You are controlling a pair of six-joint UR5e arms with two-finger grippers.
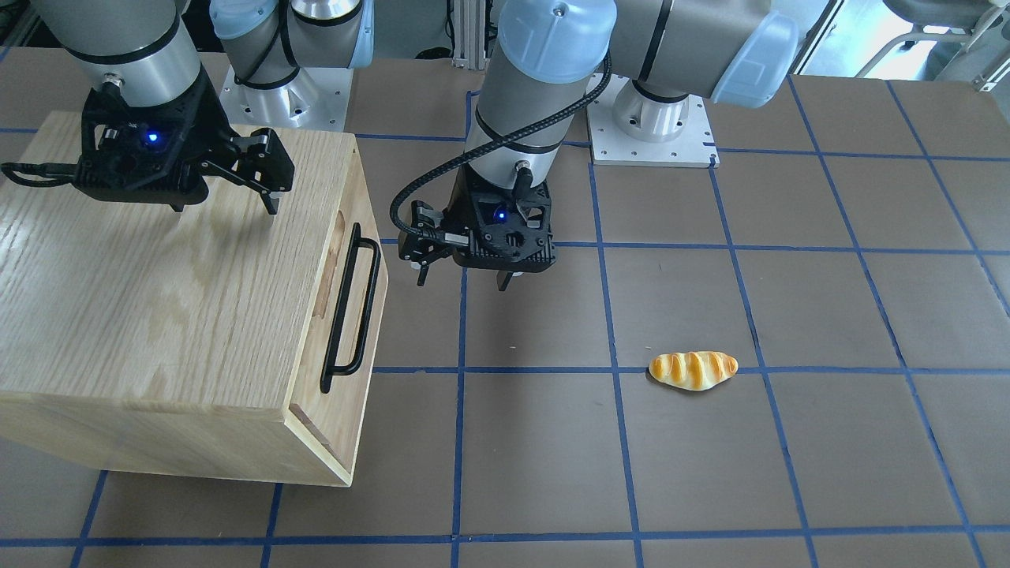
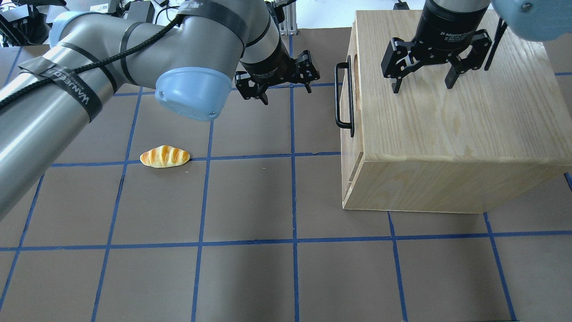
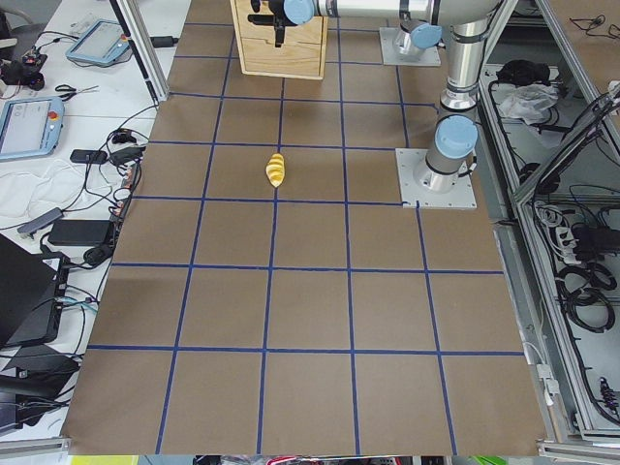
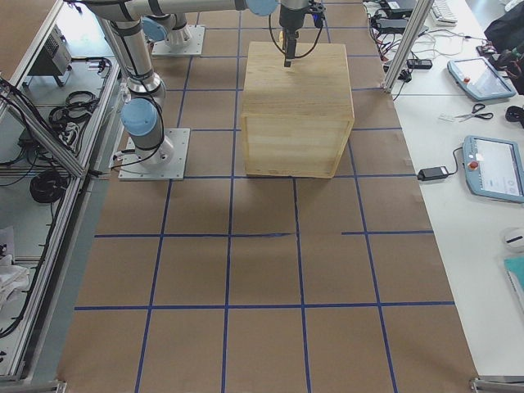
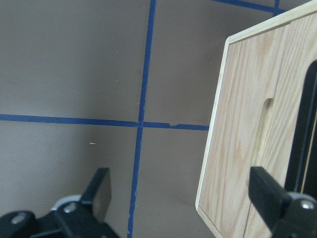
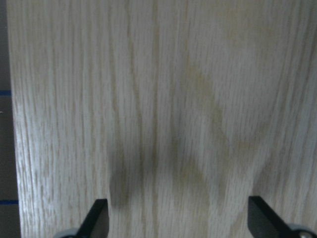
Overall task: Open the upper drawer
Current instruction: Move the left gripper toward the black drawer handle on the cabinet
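The oak cabinet (image 1: pixel 158 300) stands on the robot's right side. The upper drawer (image 5: pixel 294 74) sits flush in its front, with a long black bar handle (image 1: pixel 349 308) that also shows in the overhead view (image 2: pixel 344 98) and at the left wrist view's right edge (image 5: pixel 304 139). My left gripper (image 1: pixel 463 278) is open and empty, hanging above the table a short way in front of the handle and apart from it; it shows in the overhead view (image 2: pixel 286 94) too. My right gripper (image 2: pixel 422 87) is open and empty just above the cabinet top (image 6: pixel 163 99).
A toy bread roll (image 1: pixel 693 370) lies on the brown table with blue tape lines (image 2: pixel 250 201), well away from the cabinet on the robot's left side. In the left wrist view a lower panel (image 5: pixel 237 139) with a notch sits under the upper drawer.
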